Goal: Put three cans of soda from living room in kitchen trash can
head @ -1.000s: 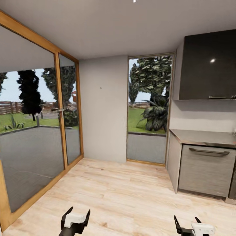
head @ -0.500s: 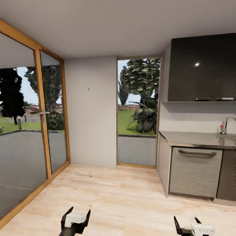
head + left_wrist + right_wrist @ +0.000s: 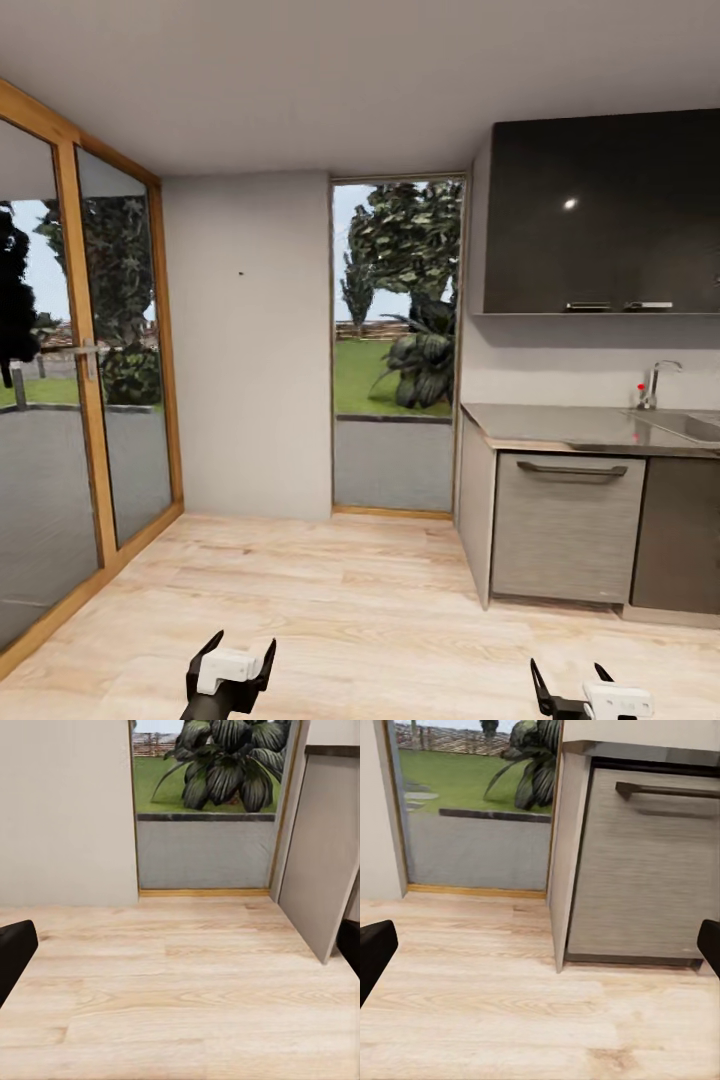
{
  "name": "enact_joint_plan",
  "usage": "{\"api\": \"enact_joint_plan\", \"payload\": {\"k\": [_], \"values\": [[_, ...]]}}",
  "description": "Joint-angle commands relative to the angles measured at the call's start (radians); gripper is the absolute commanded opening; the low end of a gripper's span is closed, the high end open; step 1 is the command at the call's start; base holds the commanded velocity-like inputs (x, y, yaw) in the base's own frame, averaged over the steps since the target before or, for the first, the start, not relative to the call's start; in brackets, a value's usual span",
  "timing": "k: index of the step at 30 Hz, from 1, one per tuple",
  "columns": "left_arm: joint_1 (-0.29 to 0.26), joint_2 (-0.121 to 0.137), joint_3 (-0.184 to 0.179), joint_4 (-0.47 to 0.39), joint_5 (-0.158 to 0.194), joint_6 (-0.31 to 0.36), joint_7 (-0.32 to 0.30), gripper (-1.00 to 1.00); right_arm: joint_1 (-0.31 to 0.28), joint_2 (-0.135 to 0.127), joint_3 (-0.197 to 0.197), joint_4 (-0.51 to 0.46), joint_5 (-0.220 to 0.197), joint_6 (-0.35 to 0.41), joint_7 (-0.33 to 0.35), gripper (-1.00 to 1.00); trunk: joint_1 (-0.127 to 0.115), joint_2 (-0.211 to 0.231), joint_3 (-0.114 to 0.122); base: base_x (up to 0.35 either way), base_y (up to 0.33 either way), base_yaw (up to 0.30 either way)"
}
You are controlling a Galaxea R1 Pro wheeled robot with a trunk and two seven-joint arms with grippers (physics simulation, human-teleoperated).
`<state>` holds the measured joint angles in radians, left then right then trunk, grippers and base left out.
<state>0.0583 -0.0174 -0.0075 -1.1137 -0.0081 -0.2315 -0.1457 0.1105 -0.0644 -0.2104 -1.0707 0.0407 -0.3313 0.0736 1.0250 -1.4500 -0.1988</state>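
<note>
Neither the soda cans nor the trash can can be seen from here, so nothing of their look can be told; the robot is in the kitchen, facing a corner with a tall window point(image 3: 396, 340).

To the right stands a steel-topped kitchen counter point(image 3: 560, 425) with a sink tap point(image 3: 655, 380) at its far edge, a grey drawer front point(image 3: 568, 525) with a bar handle under it, and a dark wall cabinet point(image 3: 600, 215) above. A glass door point(image 3: 60, 400) in a wooden frame fills the left wall.

The left hand point(image 3: 232, 668) and the right hand point(image 3: 573, 690) hang low over the bare wooden floor point(image 3: 330, 610), both released, fingers spread, holding nothing.

As a judgement, a soda can should be light, stiff and rather slippery; it is best gripped across the middle of its round wall.
</note>
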Motion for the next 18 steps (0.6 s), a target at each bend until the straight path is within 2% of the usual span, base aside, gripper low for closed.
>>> {"api": "enact_joint_plan", "payload": {"k": [1, 9, 18], "values": [[0.0, 0.0, 0.0, 0.0, 0.0, 0.0, 0.0, 1.0, 0.0, 0.0, 0.0, 0.0, 0.0, 0.0, 0.0, 1.0, 0.0, 0.0, 0.0, 0.026, -0.028, -0.016], [0.0, 0.0, 0.0, 0.0, -0.001, 0.0, 0.0, 1.0, 0.0, 0.0, 0.003, 0.005, 0.002, 0.0, -0.001, 1.0, 0.0, 0.0, 0.0, 0.006, -0.007, 0.038], [0.0, -0.001, 0.0, 0.0, -0.001, 0.0, 0.0, 1.0, 0.0, 0.001, 0.004, 0.009, 0.002, 0.001, -0.002, 1.0, 0.0, 0.0, 0.0, 0.0, -0.001, 0.214]]}}
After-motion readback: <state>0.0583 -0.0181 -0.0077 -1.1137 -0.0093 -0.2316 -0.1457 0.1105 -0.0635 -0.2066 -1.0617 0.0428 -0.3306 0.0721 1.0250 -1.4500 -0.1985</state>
